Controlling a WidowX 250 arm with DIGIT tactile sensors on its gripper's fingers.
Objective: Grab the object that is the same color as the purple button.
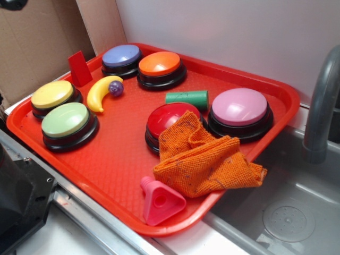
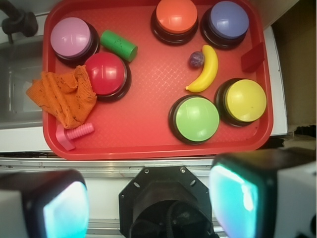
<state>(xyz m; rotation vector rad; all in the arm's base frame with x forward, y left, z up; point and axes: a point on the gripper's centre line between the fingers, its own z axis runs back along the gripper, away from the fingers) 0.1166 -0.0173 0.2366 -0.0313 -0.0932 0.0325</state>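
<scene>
A small purple speckled ball lies on the red tray, touching the tip of a yellow toy banana. In the wrist view the ball sits left of the banana. The purple button with a periwinkle dome stands at the tray's far side, also in the wrist view. My gripper is open and empty, high above and off the tray's near edge. Its fingers frame the robot's black base. The gripper only just shows at the top left corner of the exterior view.
On the tray stand orange, yellow, green, red and pink-mauve buttons, a green cylinder, an orange cloth, a pink toy bolt and a red block. A sink with a tap lies to the right.
</scene>
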